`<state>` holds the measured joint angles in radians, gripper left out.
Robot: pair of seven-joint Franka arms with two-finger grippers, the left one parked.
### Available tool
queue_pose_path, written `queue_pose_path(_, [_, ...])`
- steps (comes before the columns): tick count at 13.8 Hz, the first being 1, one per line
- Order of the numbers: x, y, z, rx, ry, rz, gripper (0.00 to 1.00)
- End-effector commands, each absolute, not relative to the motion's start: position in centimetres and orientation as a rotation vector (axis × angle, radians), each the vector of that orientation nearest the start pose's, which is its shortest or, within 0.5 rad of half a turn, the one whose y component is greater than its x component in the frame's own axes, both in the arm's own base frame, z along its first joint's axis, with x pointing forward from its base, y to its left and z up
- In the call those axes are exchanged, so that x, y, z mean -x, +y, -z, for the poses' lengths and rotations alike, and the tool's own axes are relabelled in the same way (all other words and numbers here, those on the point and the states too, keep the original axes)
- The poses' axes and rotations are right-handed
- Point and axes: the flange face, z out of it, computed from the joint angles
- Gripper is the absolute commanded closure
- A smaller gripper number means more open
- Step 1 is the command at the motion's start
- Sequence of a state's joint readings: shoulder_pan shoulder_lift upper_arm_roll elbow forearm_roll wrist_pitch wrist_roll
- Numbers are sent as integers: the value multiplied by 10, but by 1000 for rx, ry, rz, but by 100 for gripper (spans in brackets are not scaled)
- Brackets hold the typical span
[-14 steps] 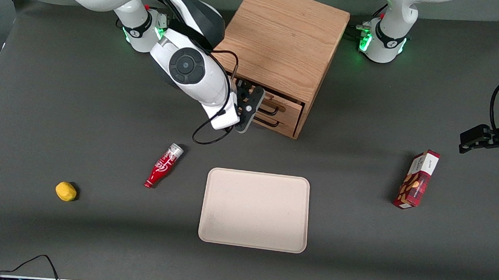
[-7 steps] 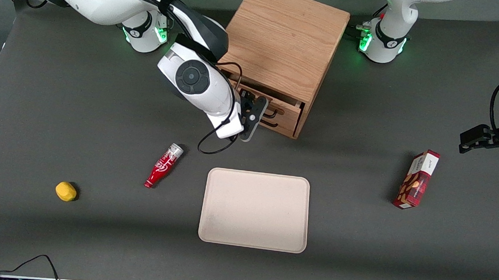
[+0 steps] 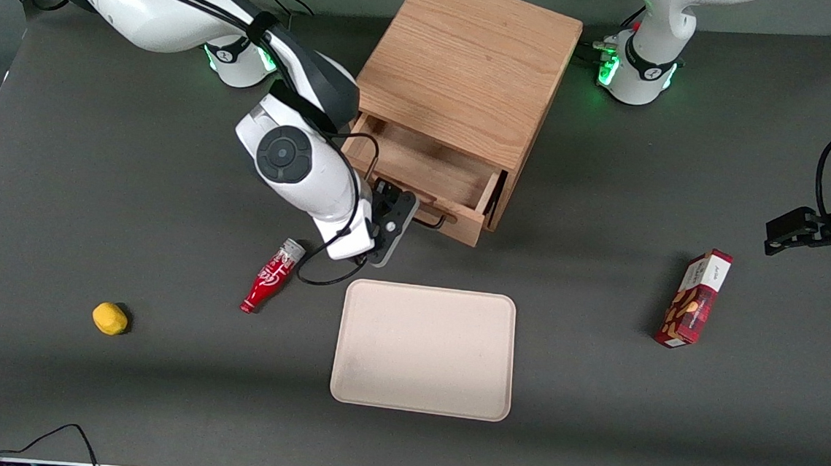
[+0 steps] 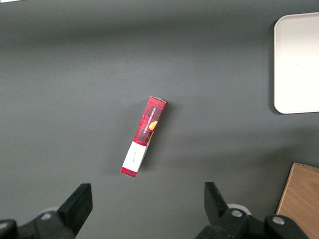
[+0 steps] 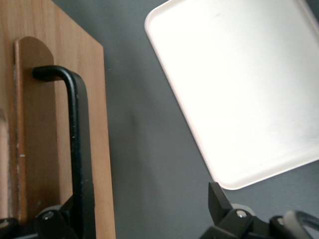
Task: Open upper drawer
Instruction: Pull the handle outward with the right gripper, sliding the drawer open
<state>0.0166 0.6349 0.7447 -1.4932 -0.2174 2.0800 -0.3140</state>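
The light oak cabinet stands at the table's back middle. Its upper drawer is pulled out toward the front camera and its bare wooden inside shows. The lower drawer is hidden beneath it. My right gripper is at the drawer front, at the black wire handle. In the right wrist view the handle runs down the drawer's front panel beside one finger. The gripper is open, with its fingers wide apart. The other finger is over bare table.
A beige tray lies nearer the front camera than the cabinet and shows in the right wrist view. A red bottle lies close under my arm. A yellow lump lies toward the working arm's end, a red box toward the parked arm's.
My gripper has moved toward the front camera at the handle, and the upper drawer has slid out from nearly shut to well open.
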Motion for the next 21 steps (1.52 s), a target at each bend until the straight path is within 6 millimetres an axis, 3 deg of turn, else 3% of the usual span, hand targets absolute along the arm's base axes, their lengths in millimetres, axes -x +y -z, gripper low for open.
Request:
queue_pose_path(1, [-597, 392, -383, 2562, -1449, 207, 0])
queue_pose_path(8, [-624, 373, -380, 2625, -1396, 286, 0])
queue_pose_path(15, [-652, 340, -379, 2667, -1256, 337, 0])
queue_pose_path(21, [-653, 339, -402, 2607, -1108, 324, 0])
